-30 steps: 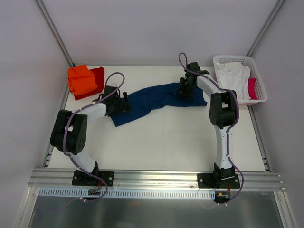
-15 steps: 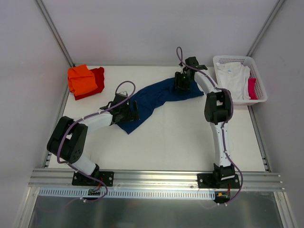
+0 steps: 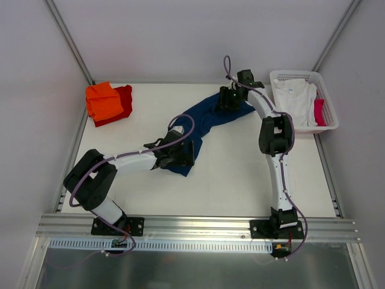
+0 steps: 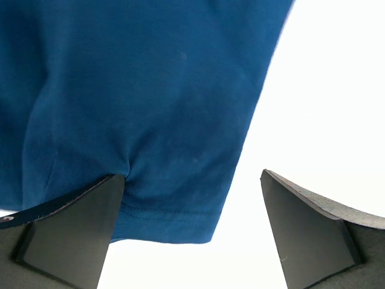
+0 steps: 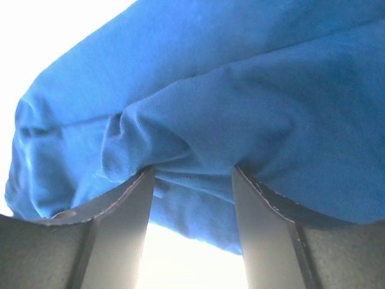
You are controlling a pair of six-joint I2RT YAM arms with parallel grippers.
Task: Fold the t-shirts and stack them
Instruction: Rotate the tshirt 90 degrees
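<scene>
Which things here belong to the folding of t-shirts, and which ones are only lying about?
For the job: navy t-shirt, orange t-shirt, red t-shirt under it, white t-shirt.
Only lying about: white basket holding the white one. The pink cloth in it is unclear, perhaps another tee.

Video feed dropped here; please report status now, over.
Left claw open at navy t-shirt hem. Right claw parted at its far edge. Shirt rumpled, not folded. Nothing else on it.

Overhead view plus wrist close-ups of t-shirt point(image 3: 201, 119)
</scene>
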